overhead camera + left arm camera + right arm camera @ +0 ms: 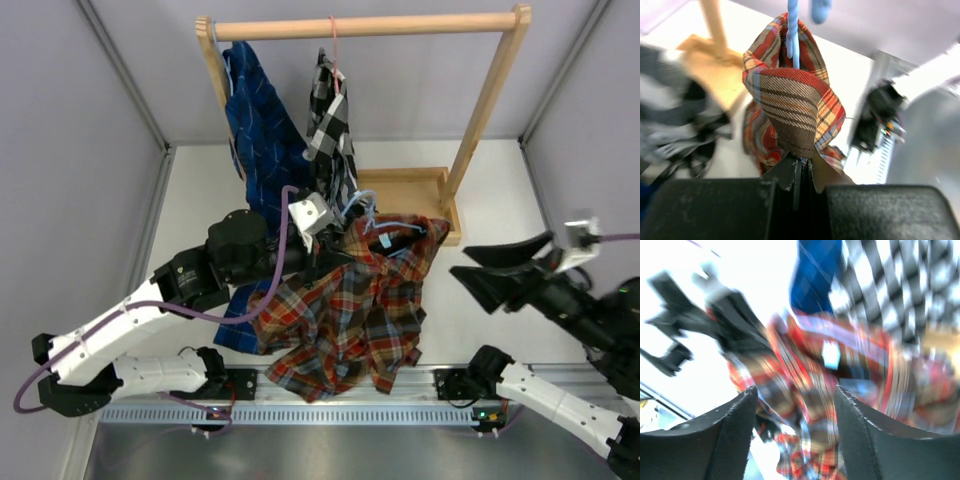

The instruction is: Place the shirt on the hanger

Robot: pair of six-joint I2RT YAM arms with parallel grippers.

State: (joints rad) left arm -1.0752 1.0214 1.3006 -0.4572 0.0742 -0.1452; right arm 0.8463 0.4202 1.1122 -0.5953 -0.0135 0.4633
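- Below the rack [370, 26], the left gripper [801, 167] pinches the shirt [350, 310].
- The hanger [792, 35] looks partly inside the collar, so the job seems not finished.
- The right gripper [462, 261] is open, empty.

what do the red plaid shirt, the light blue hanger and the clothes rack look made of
The red-orange, brown and blue plaid shirt looks like soft woven cloth, matte; it drapes and folds, and the weave lines show up close. The thin light blue hanger is smooth and slightly glossy, likely plastic or coated wire. The clothes rack looks like pale unpainted wood, matte.
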